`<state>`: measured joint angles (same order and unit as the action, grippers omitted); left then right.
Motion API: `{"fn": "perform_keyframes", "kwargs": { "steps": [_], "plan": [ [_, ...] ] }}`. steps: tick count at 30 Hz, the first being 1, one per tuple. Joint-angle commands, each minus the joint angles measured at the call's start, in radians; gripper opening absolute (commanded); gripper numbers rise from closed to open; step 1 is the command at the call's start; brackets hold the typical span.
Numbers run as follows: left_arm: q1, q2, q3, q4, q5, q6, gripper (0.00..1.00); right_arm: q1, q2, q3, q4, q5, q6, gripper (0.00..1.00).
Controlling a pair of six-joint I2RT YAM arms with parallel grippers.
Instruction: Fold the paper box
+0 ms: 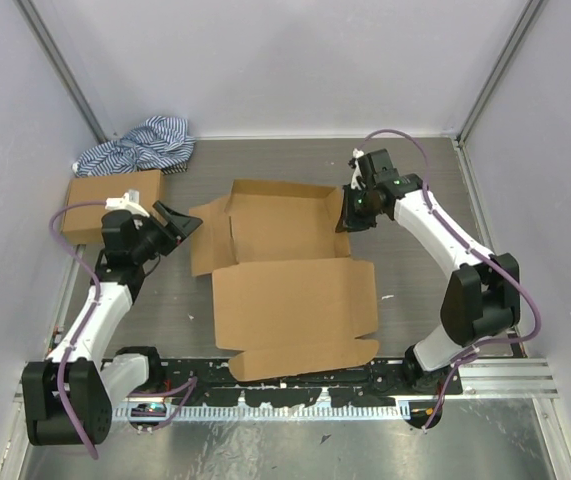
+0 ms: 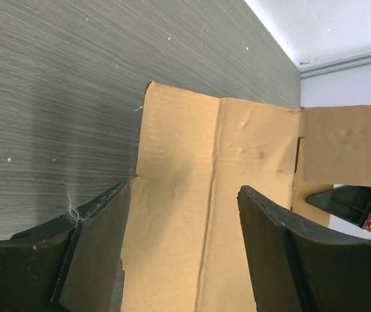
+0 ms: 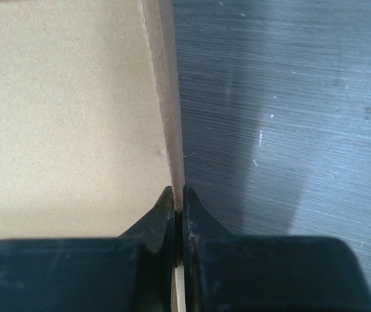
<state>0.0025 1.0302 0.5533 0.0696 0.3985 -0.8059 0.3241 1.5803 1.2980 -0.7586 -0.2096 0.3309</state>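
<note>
The plain brown die-cut cardboard paper box, half-formed at the middle of the grey table, is pinched at its right wall by the closed right gripper, but its left flap, merely straddled by the open left gripper, could be missed and the sheet dragged askew.

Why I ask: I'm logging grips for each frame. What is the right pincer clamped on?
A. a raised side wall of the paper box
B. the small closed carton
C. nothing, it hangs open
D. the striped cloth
A: the right pincer is shut, with a thin raised edge of the paper box pinched between its tips.
</note>
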Motion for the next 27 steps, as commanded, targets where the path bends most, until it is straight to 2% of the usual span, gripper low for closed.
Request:
{"fn": "perform_keyframes", "kwargs": {
  "steps": [1, 10, 13, 15, 18, 20, 24, 27],
  "plan": [
    [0.008, -0.04, -0.009, 0.062, 0.027, -0.026, 0.74, -0.007, -0.083, 0.089, 0.008, -0.105, 0.008, 0.01],
    [0.012, -0.121, -0.006, 0.037, 0.023, -0.043, 0.72, -0.012, -0.109, 0.108, -0.013, -0.096, 0.009, 0.01],
    [0.011, -0.128, -0.015, 0.073, 0.051, -0.066, 0.69, -0.013, -0.109, 0.11, -0.015, -0.109, 0.01, 0.01],
    [0.011, -0.121, -0.032, 0.133, 0.092, -0.098, 0.62, -0.013, -0.109, 0.111, -0.013, -0.115, 0.011, 0.01],
    [0.011, -0.105, -0.046, 0.195, 0.141, -0.133, 0.42, -0.012, -0.107, 0.109, -0.013, -0.105, 0.013, 0.01],
    [0.012, -0.098, -0.046, 0.2, 0.156, -0.132, 0.33, -0.013, -0.101, 0.106, -0.013, -0.096, 0.016, 0.01],
    [0.012, -0.097, -0.039, 0.167, 0.154, -0.113, 0.24, -0.014, -0.076, 0.094, -0.014, -0.072, 0.017, 0.01],
    [0.012, -0.104, -0.026, 0.122, 0.131, -0.089, 0.21, -0.014, -0.053, 0.084, -0.014, -0.019, 0.016, 0.01]
  ]
}}
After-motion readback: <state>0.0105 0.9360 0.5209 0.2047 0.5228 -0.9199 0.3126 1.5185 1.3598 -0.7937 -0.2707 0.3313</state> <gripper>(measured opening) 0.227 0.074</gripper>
